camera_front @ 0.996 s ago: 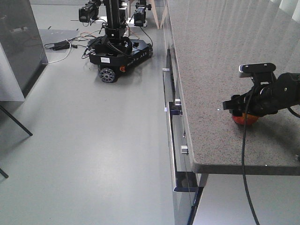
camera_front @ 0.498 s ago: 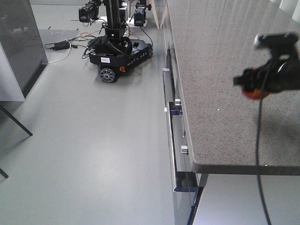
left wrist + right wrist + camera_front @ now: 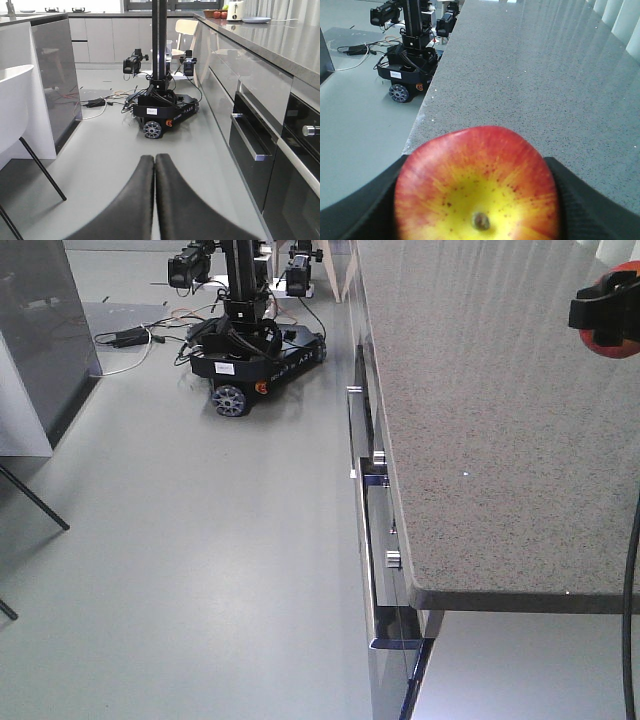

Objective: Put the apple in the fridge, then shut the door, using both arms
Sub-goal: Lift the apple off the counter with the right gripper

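Right end effector (image 3: 606, 311): clenched on the apple (image 3: 477, 190). In your right wrist view, its black fingers (image 3: 592, 200) press against both flanks of the fruit.
Apple: red blending into yellow, with the stem dimple facing your right wrist camera. In the exterior view it sits at 2 o'clock, held over the bench (image 3: 470, 390) near the frame's right edge.
Left end effector (image 3: 154, 159): clenched on nothing, its two fingers touching along their inner edges. It points over the grey floor (image 3: 100, 165).
Bench: speckled grey top, running from 5 o'clock up to 1 o'clock in the exterior view.
Wheeled robot (image 3: 250, 350): a separate black machine on the floor at 11 o'clock in the exterior view, well apart from the apple, with loose cables (image 3: 130, 340) beside it.
Cabinet fronts (image 3: 260, 145): at 3 o'clock in your left wrist view, with bar handles.
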Controlling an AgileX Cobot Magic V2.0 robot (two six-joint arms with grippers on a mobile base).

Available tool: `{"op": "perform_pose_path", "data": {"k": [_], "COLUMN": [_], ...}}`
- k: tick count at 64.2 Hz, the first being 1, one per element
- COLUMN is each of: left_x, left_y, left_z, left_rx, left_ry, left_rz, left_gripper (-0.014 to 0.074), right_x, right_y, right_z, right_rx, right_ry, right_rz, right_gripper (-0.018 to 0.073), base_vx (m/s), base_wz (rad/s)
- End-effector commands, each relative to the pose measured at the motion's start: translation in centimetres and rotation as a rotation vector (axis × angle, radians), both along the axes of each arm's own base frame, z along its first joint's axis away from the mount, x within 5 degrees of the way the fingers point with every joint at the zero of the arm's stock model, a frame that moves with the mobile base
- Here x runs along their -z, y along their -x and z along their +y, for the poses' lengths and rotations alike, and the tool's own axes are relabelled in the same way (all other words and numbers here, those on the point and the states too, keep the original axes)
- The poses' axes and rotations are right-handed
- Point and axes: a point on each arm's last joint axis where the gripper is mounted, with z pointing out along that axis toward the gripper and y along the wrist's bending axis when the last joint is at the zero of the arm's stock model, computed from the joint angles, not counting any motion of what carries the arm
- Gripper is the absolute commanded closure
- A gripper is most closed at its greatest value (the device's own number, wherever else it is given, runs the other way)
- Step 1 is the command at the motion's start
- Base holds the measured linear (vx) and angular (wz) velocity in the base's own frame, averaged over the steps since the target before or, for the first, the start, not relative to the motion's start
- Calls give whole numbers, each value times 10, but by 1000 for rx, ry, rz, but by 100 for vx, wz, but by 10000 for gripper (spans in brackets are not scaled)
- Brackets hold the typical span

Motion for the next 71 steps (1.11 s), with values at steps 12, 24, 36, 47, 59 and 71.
{"op": "perform_pose_path", "data": {"k": [12,24,36,47,59,71], "left_x": [3,3,3,3,3,3], "left_y": [0,0,0,0,0,0], "left_z": [-2,-2,-2,-2,-2,-2], "left_rx": [22,22,22,22,22,22], "left_ry": [1,1,1,1,1,1], "left_rz": [-55,-55,-55,-55,-55,-55], "left_gripper": [602,602,602,602,602,602], "right_x": [-25,-25,-25,-25,-25,-25], "right_y": [8,8,8,8,8,8], "right_z": [-1,-1,-1,-1,-1,-1], "right_rx": [2,2,2,2,2,2], "right_ry": [8,8,8,8,8,8], "right_rz": [-127,-127,-128,-128,-128,-128], "right_gripper": [489,489,489,489,489,489], "base_vx": [0,0,0,0,-1,-2], "base_wz": [0,0,0,0,3,14]}}
